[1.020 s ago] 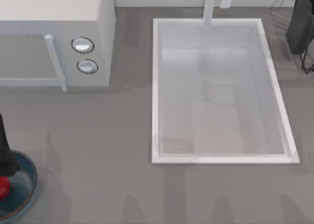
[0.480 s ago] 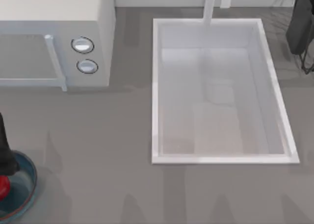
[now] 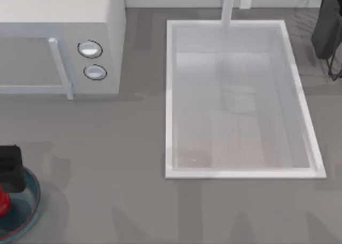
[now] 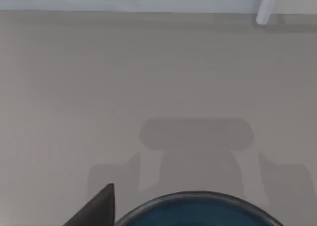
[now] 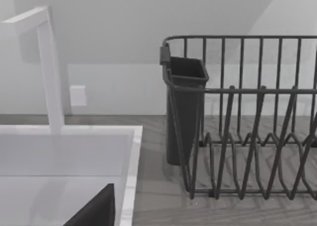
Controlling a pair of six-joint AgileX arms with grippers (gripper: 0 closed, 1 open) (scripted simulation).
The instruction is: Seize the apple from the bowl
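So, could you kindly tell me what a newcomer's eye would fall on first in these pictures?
Probably the small glossy red apple at the top view's lower-left edge, lying in the round blue-teal bowl, with the black left gripper right above it. Next comes the large white rectangular sink in the middle, then the white microwave at upper left and the dark wire dish rack beside the sink.

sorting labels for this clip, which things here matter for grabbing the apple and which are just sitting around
In the job:
apple, at the top view's left edge
bowl holding it
left gripper above the bowl

Just there:
microwave
sink
faucet
dish rack
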